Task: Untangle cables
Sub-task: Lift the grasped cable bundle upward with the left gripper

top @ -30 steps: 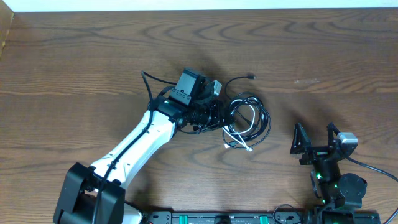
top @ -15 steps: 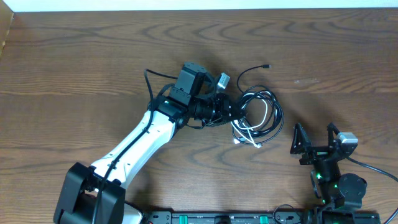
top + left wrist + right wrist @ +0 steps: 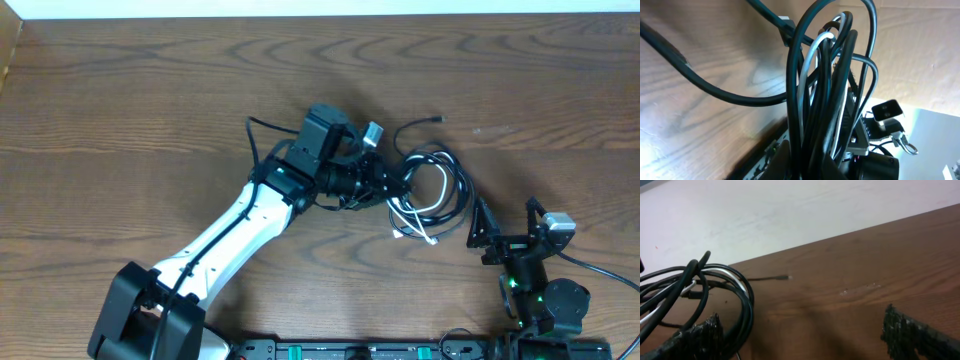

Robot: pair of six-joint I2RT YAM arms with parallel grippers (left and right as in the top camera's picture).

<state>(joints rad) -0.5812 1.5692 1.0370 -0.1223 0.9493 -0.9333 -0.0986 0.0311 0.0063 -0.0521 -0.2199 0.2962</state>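
left arm (image 3: 240, 225) stretched diagonally from lower left to frame centre, left hand (image 3: 393, 183) clamped shut on the tangled black and white cables (image 3: 440, 195), bundle centre-right over the table (image 3: 150, 100), right hand (image 3: 506, 222) lower right, upright, fingers spread wide

The cables (image 3: 460, 190) formed one tangled bundle of overlapping black loops held above the worktop (image 3: 150, 100). A thin white cord (image 3: 412, 218) wound through them, while one black plug end (image 3: 440, 119) strayed out toward the far side.
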